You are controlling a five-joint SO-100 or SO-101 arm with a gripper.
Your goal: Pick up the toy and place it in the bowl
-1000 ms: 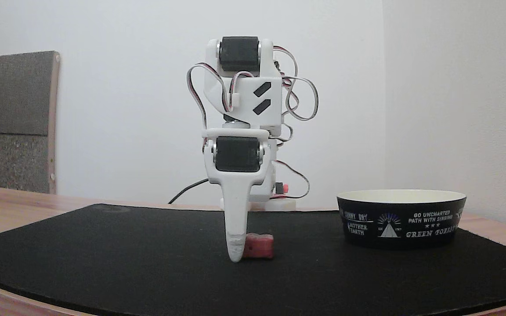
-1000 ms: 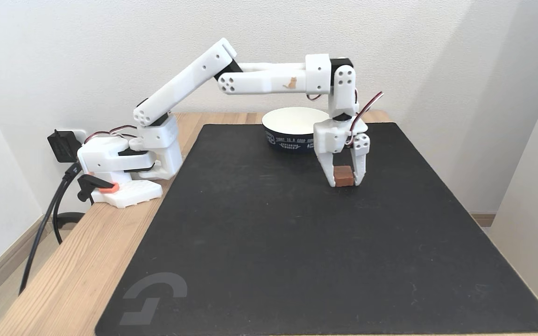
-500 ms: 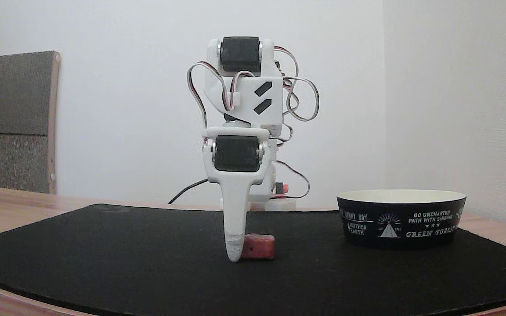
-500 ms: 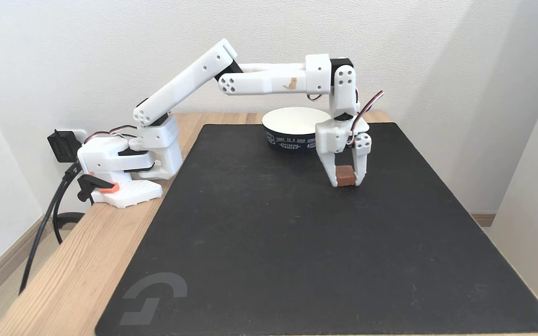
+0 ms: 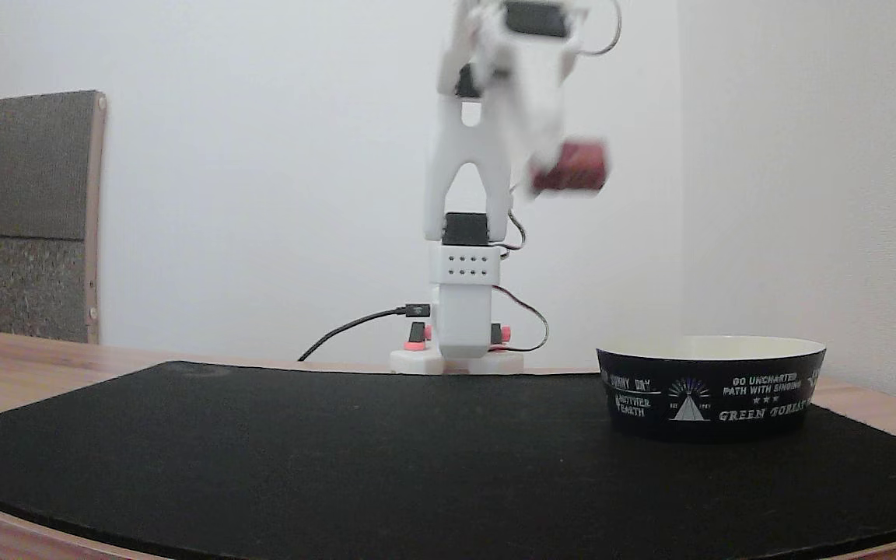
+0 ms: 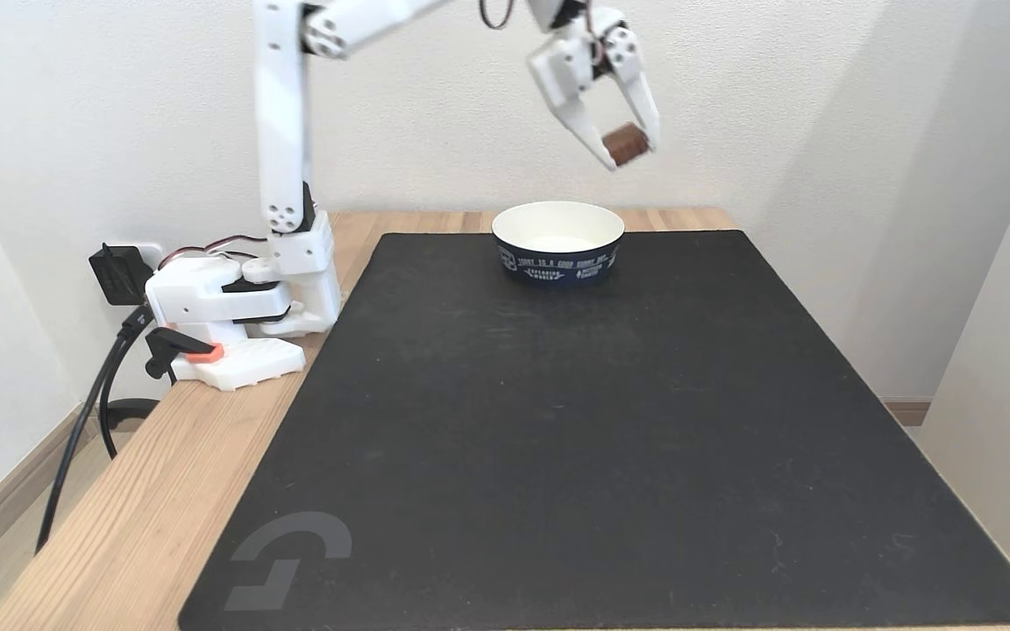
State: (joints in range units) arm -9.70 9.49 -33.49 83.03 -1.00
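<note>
While clamped between the two white fingers [image 6: 643,98] of the gripper [image 6: 626,151], red toy [image 6: 626,142] held high in the air, well clear of black mat [image 6: 610,438]. Closed on the block, tilted, fingertips pointing down and to the right in a fixed view. Blurred with motion in a fixed view, toy [image 5: 570,166] up and left of bowl [image 5: 711,393]. Bowl [image 6: 558,241] resting on mat's far edge, cream inside, well below toy. White arm base [image 6: 224,302] on wooden table [image 6: 137,499] left of mat.

Bowl [image 5: 711,393] reads "GO UNCHARTED PATH"
</note>
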